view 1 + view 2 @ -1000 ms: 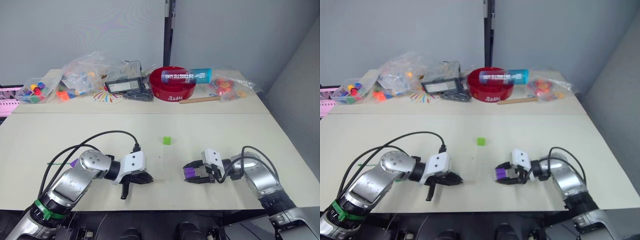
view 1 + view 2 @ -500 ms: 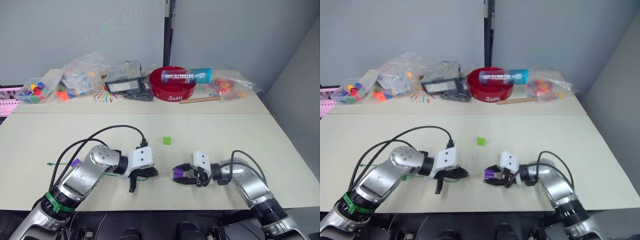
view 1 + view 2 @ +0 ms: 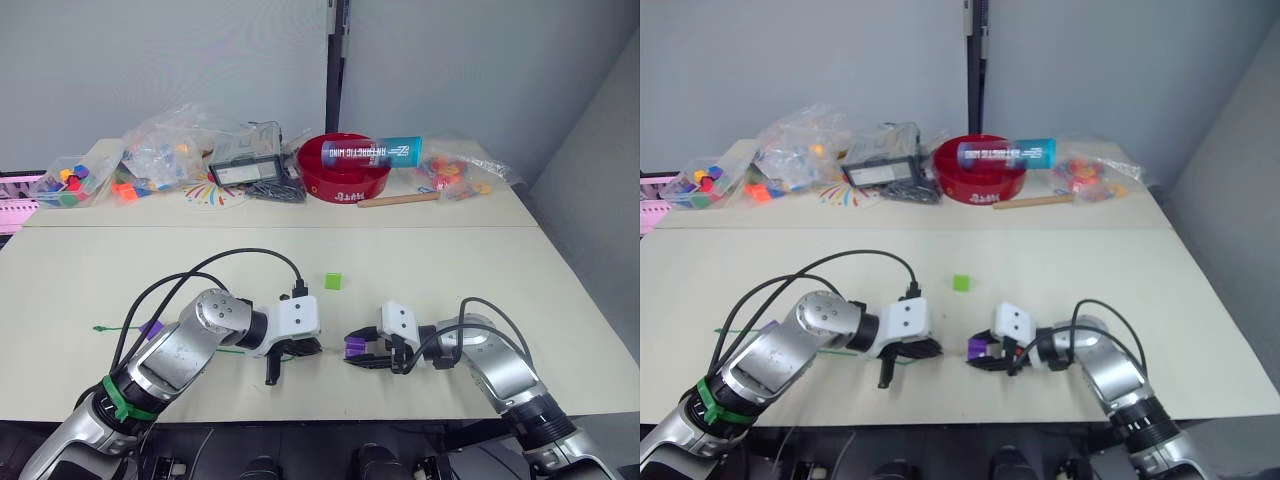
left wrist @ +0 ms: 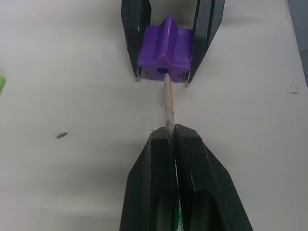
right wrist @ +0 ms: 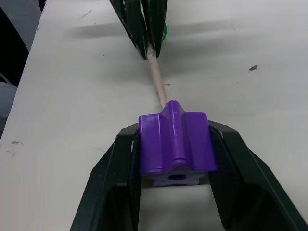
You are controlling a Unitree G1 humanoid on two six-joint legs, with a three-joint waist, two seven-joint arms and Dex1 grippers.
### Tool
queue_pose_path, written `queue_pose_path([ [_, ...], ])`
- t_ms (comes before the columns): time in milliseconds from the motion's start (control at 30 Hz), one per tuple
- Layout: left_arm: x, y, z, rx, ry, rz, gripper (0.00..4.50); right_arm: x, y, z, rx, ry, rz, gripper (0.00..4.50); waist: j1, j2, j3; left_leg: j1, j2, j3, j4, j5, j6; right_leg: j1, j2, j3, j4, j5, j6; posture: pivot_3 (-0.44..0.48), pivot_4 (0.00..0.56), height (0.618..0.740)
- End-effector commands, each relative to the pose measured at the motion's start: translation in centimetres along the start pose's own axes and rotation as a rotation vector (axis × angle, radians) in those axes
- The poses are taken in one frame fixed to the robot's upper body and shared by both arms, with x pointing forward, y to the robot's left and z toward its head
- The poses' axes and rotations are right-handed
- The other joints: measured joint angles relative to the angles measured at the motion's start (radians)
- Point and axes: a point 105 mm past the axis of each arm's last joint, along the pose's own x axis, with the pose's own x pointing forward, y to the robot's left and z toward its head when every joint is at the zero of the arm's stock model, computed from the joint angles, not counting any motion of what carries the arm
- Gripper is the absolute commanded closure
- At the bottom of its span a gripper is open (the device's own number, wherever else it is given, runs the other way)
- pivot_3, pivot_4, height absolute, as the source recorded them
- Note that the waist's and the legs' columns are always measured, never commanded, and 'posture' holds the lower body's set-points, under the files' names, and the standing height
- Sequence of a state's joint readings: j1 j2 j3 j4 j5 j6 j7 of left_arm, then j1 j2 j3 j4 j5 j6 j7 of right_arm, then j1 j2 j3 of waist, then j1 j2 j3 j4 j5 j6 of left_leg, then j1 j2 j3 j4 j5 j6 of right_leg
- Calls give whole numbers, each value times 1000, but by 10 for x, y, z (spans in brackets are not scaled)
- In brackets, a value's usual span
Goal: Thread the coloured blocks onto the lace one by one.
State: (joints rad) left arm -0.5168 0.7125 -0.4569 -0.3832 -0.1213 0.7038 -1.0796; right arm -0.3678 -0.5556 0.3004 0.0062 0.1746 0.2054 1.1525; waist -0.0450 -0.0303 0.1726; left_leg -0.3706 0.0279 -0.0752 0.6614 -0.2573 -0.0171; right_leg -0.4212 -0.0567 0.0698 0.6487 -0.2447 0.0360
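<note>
The left gripper is pinching the lace by its pale stiff tip, with its fingers pressed fully together around it, and the green string is trailing back behind this gripper over the surface. The right gripper is holding a purple block between its two fingers, which are closed against the block's two sides. The two grippers are facing each other low over the surface, near its front edge, and the tip is lying along the line between them, with its long axis pointing straight at the hole of the purple block. In the left wrist view the end of the tip is sitting just at the mouth of the hole, perhaps already a little inside; I cannot tell how deep. I judge that the coming move depends on keeping the tip and the hole on one line while the two are brought together. A light green block is lying free on the surface beyond the grippers, and another purple block is sitting on the string near the left arm.
</note>
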Motion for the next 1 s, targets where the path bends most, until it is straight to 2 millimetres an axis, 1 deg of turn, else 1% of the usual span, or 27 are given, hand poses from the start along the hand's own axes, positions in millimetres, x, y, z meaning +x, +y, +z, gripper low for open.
queue_pose_path([
  [33, -2, 2, 10, 45, -8, 13, 4500, 1, 0, 5, -25, 9, -1, 3109, 0, 0, 0, 0, 0, 0, 0, 0, 0, 0, 0, 0, 0, 0, 0, 0, 150, 731],
  [300, 4, 4, 11, 50, -10, 22, 4500, 1, 1, 9, -25, 0, -3, 3109, 0, 0, 0, 0, 0, 0, 0, 0, 0, 0, 0, 0, 0, 0, 0, 0, 150, 731],
  [733, 19, 4, 20, 55, -50, 6, 4500, 3, 4, 14, -10, -5, -14, 3109, 2, 0, 0, 0, 0, 0, 0, 0, 0, 0, 0, 0, 0, 0, 0, 0, 150, 731],
  [833, 24, 2, 26, 53, -79, -8, 4500, 3, 5, 14, -4, -1, -16, 3109, 2, 0, 0, 0, 0, 0, 0, 0, 0, 0, 0, 0, 0, 0, 0, 0, 150, 731],
  [900, 33, -1, 32, 51, -111, -34, 4500, 4, 6, 13, 1, 2, -17, 3109, 4, 0, 0, 0, 0, 0, 0, 0, 0, 0, 0, 0, 0, 0, 0, 0, 150, 731],
  [1000, 38, -2, 34, 53, -128, -53, 4500, 4, 6, 14, 3, 4, -22, 3109, 5, 0, 0, 0, -1, 0, 1, 0, 0, 0, 0, 0, 0, 0, 0, 0, 150, 731],
])
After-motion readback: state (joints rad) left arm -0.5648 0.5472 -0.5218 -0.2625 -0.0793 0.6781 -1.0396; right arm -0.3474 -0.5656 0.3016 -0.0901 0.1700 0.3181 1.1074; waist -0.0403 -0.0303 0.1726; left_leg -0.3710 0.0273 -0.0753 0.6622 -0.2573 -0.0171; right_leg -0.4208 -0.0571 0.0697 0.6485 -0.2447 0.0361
